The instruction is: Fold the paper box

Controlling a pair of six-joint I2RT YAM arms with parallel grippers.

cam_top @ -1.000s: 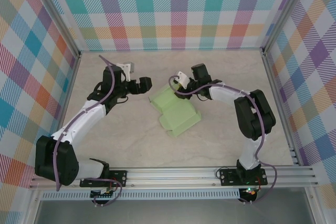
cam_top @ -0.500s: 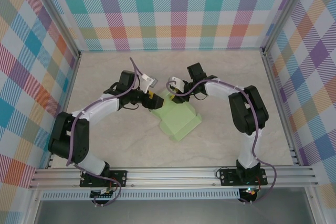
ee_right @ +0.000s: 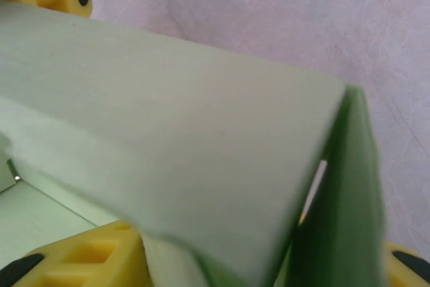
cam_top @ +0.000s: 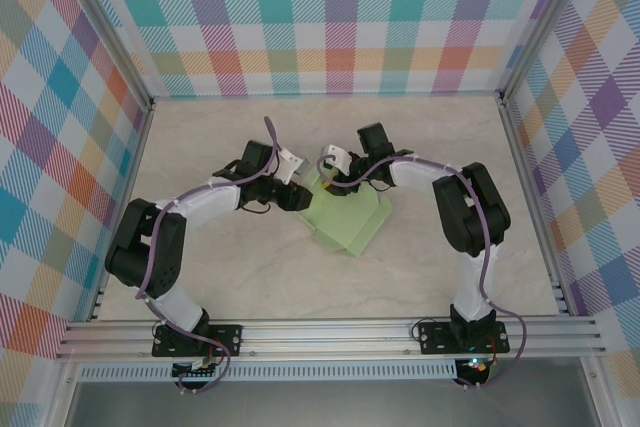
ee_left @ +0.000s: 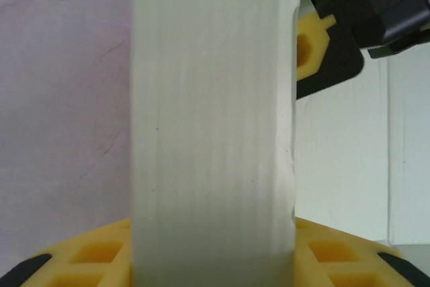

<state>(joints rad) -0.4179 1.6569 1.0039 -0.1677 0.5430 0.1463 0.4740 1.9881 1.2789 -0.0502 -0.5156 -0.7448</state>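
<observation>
Plaid walls (cam_top: 340,17) close in a pale marbled table (cam_top: 450,147), and the light-green box (cam_top: 352,222) sits near its middle, partly formed, with one wall raised at its far-left corner. Both grippers meet at that corner. The left gripper (cam_top: 300,197) is at the box's left edge and the right gripper (cam_top: 331,177) just beyond it at the far edge, the two almost touching. In the left wrist view a band of card stands upright between the yellow fingers (ee_left: 87,263), which are partway closed beside it; whether they pinch it I cannot tell. In the right wrist view a folded panel and an upright flap fill the space above its yellow fingers (ee_right: 94,260), which are set moderately apart, and a grip there cannot be confirmed either. The main risk, as I judge it, is crowding: with the two heads this close, a small sideways move could knock them together or crush the thin card off its crease lines. If either side lets go early, the raised wall may spring flat. Nothing pins the box, so a push could slide it. The left arm lies low, sweeping from its base out left and then right to the box. The right arm rises from its base, bends at a high elbow and reaches left.
</observation>
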